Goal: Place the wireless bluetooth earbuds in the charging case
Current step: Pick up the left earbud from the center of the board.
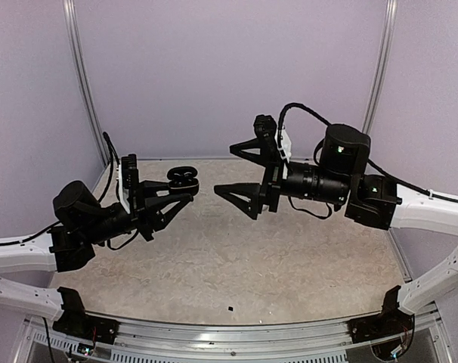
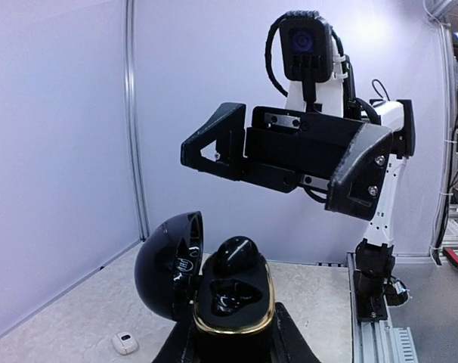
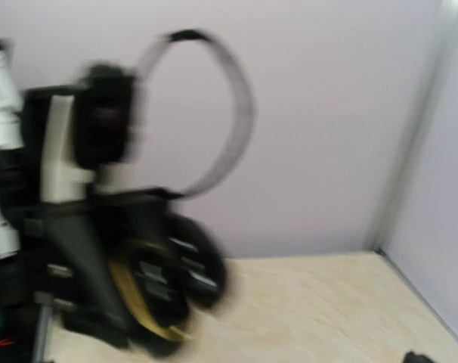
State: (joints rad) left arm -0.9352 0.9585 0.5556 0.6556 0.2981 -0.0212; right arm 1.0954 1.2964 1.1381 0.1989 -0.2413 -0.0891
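Two claws hang above the table [image 1: 289, 257], facing each other across a gap. My left claw [image 1: 180, 190] is closed narrow on the case [image 1: 182, 179], pinching its lower body from both sides and holding it up off the surface.

On the left wrist camera the lid [image 2: 168, 265] stands swung open to the left, a glossy black dome. A gold rim [image 2: 236, 330] rings the case's mouth. One black bud [image 2: 236, 255] sits at the far side of that mouth, standing proud of the rim. I cannot tell whether it is fully seated. The hollow nearer the camera shows only black shine.

A small white case [image 2: 124, 342] lies on the table down and left of the case, well apart from it.

My right claw [image 1: 223, 169] has its jaws spread wide and grips nothing. It sits at about the case's height, pointing toward it, near but not touching.

The right wrist camera is smeared. I make out the left claw and the gold rim there, little else.

From above I see a dark speck [image 1: 230, 308] on the table near the front edge, too small to identify.
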